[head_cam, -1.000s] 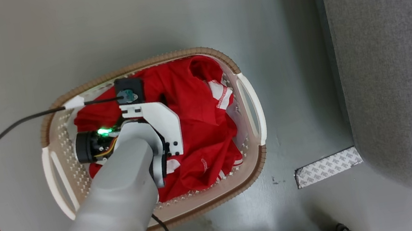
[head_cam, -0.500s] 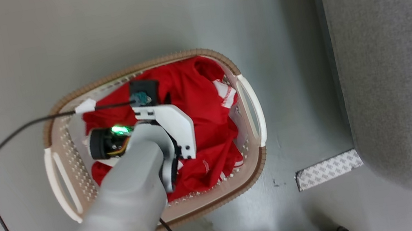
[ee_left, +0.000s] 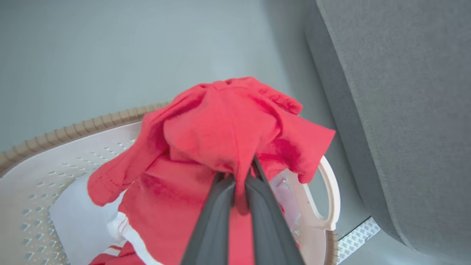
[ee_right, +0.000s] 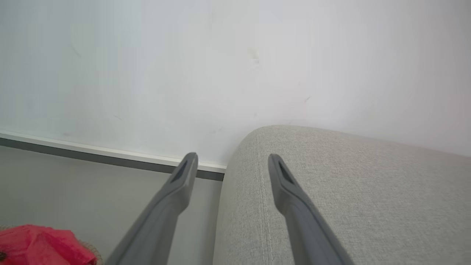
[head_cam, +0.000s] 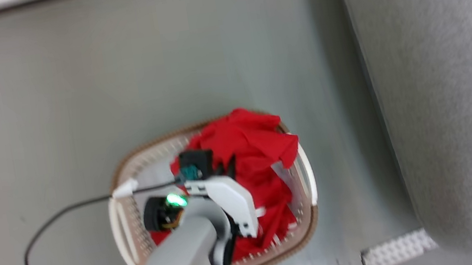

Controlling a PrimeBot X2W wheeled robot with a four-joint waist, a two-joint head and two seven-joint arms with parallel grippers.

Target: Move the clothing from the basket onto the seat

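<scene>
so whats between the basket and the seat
In the head view, a strip of grey floor separates the basket from the seat, with a patterned white tape patch on it by the seat's lower corner.

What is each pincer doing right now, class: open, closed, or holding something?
Left pincer: closed on the clothing, which is bunched up over the basket.
Right pincer: open, empty, by the seat.

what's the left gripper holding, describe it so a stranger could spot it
Left of the big grey seat, a white basket with a brown rim stands on the floor. The clothing pinched in the left gripper is the red bunch raised above that rim, while other red fabric lies low inside.
</scene>
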